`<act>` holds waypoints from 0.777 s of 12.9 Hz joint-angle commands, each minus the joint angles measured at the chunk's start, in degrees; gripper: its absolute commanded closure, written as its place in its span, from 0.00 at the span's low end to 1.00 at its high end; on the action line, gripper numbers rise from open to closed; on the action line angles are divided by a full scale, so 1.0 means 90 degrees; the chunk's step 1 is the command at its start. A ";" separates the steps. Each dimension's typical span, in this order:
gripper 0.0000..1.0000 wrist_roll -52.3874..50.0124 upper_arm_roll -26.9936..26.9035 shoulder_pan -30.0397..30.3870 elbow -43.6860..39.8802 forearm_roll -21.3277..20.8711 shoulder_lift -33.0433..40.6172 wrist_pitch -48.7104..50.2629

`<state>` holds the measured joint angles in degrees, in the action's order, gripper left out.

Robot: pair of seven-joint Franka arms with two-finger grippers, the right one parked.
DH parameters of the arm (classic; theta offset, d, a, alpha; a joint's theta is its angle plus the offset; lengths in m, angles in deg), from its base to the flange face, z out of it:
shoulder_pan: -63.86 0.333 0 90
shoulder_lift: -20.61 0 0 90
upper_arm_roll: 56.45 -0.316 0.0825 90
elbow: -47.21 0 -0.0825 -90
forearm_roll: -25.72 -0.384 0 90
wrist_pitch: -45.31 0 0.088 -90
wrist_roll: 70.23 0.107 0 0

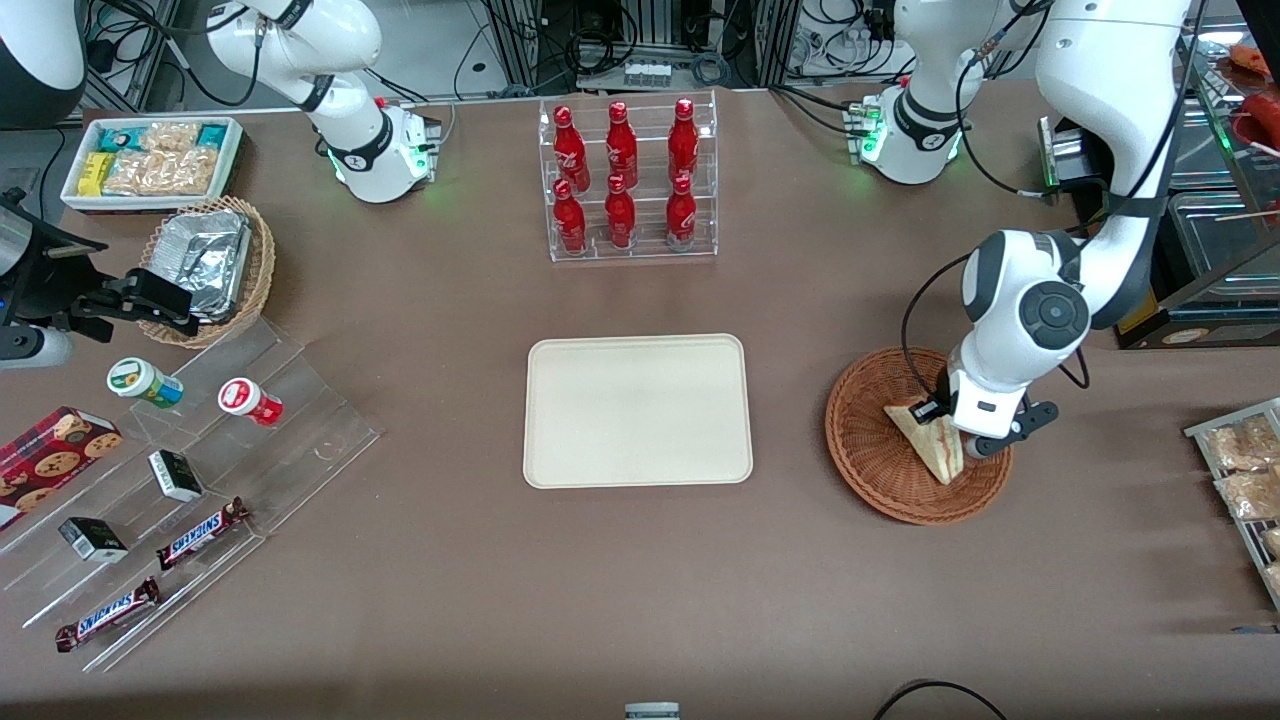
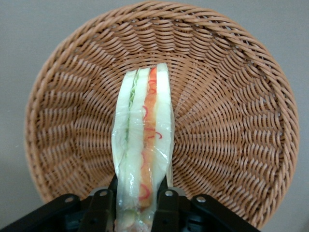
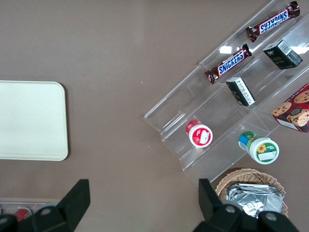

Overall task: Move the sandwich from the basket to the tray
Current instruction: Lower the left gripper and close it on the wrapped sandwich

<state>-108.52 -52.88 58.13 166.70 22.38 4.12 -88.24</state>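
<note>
The sandwich point(image 1: 930, 440), a plastic-wrapped wedge of pale bread with red and green filling, stands on edge in the reddish-brown wicker basket point(image 1: 870, 450). My left gripper point(image 1: 962, 442) is down in the basket and shut on the sandwich's thick end. In the wrist view the sandwich point(image 2: 143, 140) sits squeezed between the two black fingers point(image 2: 166, 205) over the basket's weave point(image 2: 231, 121). The cream tray point(image 1: 637, 410) lies flat at the table's middle, beside the basket, with nothing on it; its corner shows as the tray point(image 3: 29, 121) in the right wrist view.
A clear rack of red bottles point(image 1: 627, 180) stands farther from the camera than the tray. Toward the parked arm's end are a tan basket of foil containers point(image 1: 208, 268), a white snack bin point(image 1: 150, 160) and a stepped acrylic stand with candy bars point(image 1: 200, 535). Packaged snacks point(image 1: 1240, 470) lie at the working arm's end.
</note>
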 commanded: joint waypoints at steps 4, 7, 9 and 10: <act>1.00 -0.0091 0.0324 -0.0057 -0.1693 -0.0127 0.0143 0.2472; 1.00 0.0152 0.0744 -0.0066 -0.2319 -0.0117 0.0084 0.2973; 1.00 0.0134 0.0969 -0.0212 -0.2611 -0.0068 -0.0081 0.2954; 1.00 0.0085 0.0999 -0.0426 -0.2855 -0.0068 -0.0275 0.2973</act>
<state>-107.85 -44.49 56.90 145.72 22.21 4.91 -63.08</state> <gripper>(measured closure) 0.850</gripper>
